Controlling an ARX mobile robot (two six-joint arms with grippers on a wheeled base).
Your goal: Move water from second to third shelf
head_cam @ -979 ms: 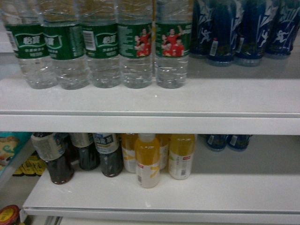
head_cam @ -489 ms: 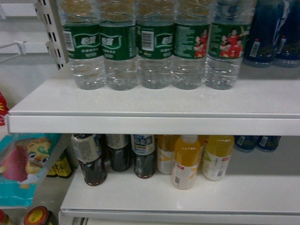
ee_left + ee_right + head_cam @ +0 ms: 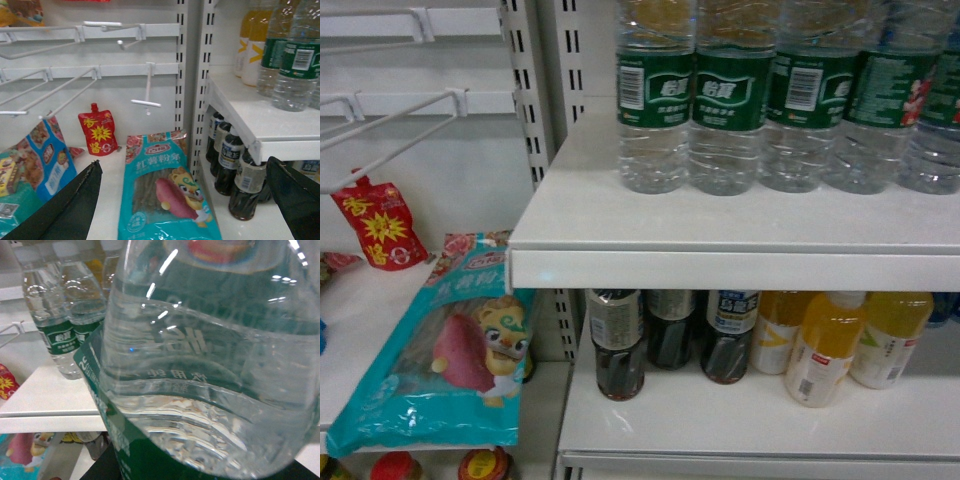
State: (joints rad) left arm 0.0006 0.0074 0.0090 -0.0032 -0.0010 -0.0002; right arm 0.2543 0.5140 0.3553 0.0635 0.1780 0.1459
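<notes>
A clear ribbed water bottle [image 3: 210, 380] with a green label fills the right wrist view, tilted and very close. My right gripper [image 3: 200, 475] is shut on it, and only dark bits of its fingers [image 3: 102, 471] show at the bottom edge. Several more water bottles [image 3: 655, 110] stand in a row on the upper white shelf [image 3: 720, 268] in the head view. No gripper shows in that view. My left gripper [image 3: 183, 167] is open and empty, low in front of the bay to the left of the shelves.
Dark drink bottles [image 3: 617, 345] and yellow juice bottles [image 3: 825, 345] stand on the shelf below. Left of the slotted upright [image 3: 525, 100] lie a teal snack pack [image 3: 450, 350] and a red pouch [image 3: 380, 225] under white wire hooks [image 3: 145, 85].
The head view has swung to the left. The shelves and bottles now sit further right in it, and the left bay with its hooks and snack packs has come into sight.
</notes>
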